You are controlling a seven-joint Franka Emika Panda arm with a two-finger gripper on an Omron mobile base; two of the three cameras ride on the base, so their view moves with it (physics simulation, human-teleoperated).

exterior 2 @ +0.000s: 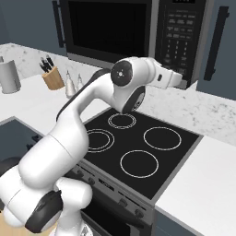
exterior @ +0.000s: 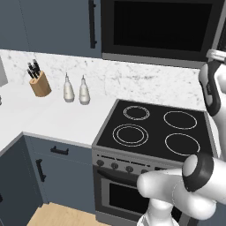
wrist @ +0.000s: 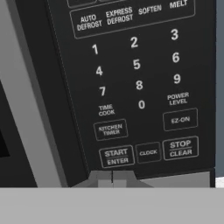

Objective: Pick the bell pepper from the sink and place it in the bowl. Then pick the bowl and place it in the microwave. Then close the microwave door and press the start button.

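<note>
One slip sideways and the pressed-together end effector (wrist: 112, 177), just below START ENTER (wrist: 116, 156), could hit CLOCK (wrist: 148, 152) on the microwave (exterior 2: 138, 32).

The microwave (exterior 2: 138, 32) has a grey, metal-looking casing with a dull sheen; the microwave door (exterior: 161, 26) carries dark, smooth glass in a black matt frame. Its keypad (wrist: 135, 83) is flat matt black, plastic-like, with white printed lettering. The stove top (exterior: 154, 128) looks like smooth black glass with thin pale rings, above a brushed silver metal front with dark knobs. The counter (exterior: 57, 117) is plain matt white, the backsplash (exterior: 123, 79) veined marble-like stone. The knife block (exterior: 40, 84) appears to be light wood. The cabinets (exterior: 53, 24) are matt blue-grey with black handles
</note>
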